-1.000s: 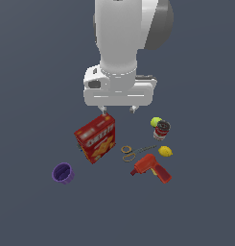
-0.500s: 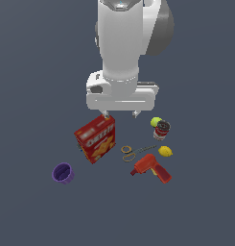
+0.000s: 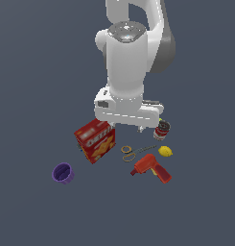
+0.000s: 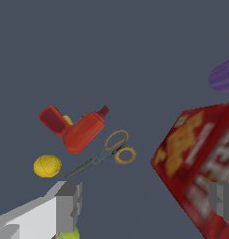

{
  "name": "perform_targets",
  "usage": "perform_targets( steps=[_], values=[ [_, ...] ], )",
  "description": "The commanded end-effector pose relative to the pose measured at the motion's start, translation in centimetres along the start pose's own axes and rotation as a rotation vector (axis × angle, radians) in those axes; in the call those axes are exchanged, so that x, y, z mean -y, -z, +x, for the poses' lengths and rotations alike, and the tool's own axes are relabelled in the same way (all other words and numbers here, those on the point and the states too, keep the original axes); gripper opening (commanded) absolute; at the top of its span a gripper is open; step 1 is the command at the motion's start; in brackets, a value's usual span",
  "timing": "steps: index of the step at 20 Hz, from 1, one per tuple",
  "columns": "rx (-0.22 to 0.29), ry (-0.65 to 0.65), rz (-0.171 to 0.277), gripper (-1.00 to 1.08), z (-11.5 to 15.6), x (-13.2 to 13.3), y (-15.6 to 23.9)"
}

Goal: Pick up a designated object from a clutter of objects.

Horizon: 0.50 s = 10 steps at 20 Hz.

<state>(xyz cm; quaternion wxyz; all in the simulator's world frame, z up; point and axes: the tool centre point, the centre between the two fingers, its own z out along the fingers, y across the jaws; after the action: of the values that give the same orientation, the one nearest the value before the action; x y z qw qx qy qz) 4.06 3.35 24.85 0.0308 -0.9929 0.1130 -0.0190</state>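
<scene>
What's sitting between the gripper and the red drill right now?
Nothing rests on the drill; its top is exposed. The open gripper is still off to one side, and the scissors lie on the floor between it and the drill. The lemon sits close beside the drill, and the cracker box stands near one finger.

drill (image 3: pixel 152 168) | red-orange, dark nose | on its side | beside scissors (image 3: pixel 132 152)

Surface: plain dark grey-blue floor (image 3: pixel 37 96).
On it: red cracker box (image 3: pixel 94 141), purple cup (image 3: pixel 63 173), scissors (image 3: pixel 133 152), lemon (image 3: pixel 166 152), small can (image 3: pixel 162 130), red-orange drill (image 3: pixel 151 168).
</scene>
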Motion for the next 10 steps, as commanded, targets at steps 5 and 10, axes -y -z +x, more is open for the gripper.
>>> perform_targets(
  steps=[5,10],
  values=[
    [-0.034,-0.173,0.037,1.08,1.4,2.0,-3.9],
    [-0.058,-0.311,0.065,1.08,2.2,3.4,-7.0]
  ],
)
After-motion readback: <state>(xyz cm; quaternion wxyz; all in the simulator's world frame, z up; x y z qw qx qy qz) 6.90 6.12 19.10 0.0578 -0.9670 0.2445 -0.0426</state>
